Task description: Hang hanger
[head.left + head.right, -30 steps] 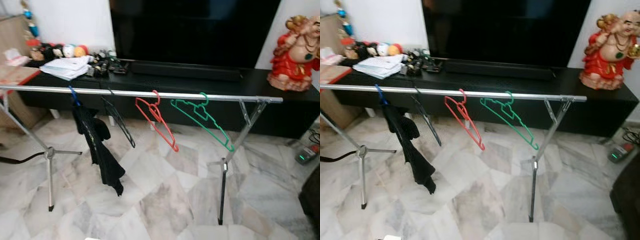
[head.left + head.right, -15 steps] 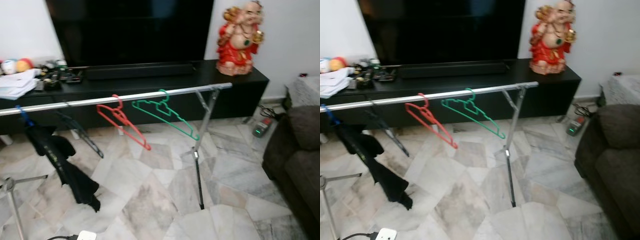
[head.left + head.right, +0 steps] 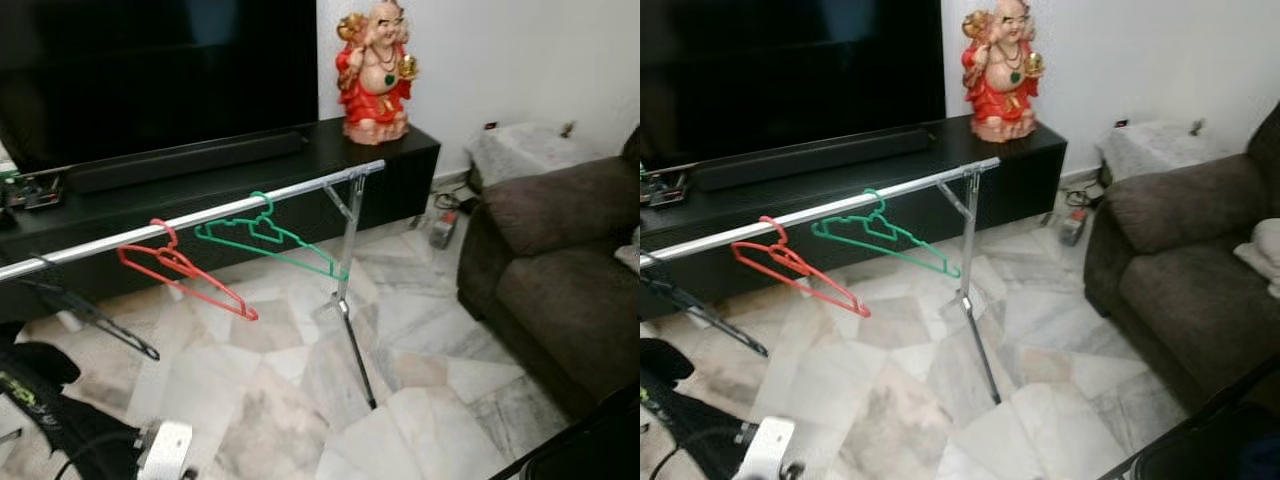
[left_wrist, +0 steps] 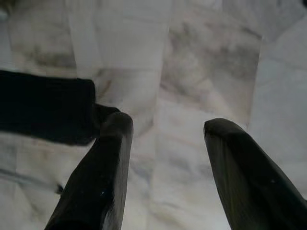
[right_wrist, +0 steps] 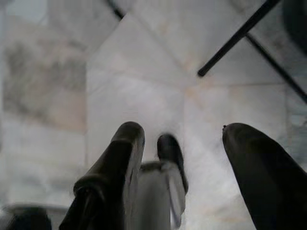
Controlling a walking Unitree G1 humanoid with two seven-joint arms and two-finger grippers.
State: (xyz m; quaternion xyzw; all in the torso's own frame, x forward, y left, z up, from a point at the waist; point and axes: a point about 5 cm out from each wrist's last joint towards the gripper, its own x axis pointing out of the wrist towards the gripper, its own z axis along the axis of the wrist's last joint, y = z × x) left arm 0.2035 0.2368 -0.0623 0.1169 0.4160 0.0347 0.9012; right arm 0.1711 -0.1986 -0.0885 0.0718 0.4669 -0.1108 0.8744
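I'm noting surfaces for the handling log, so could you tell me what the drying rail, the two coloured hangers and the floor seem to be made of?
Rail: looks like bare metal tube, silvery with a bright sheen along its length.
Red hanger and green hanger: probably moulded plastic, given the solid even colour and thin flat arms.
Floor: polished stone tiles, apparently marble, with grey and brown veining, visible joints and a soft gloss.

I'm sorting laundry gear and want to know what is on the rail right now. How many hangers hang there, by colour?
Red hanger: 1
Green hanger: 1
Black hanger: 1, partly cut off at the picture's edge
Blue hanger: 1, holding the black garment
Total: 4 hangers on the silver rail
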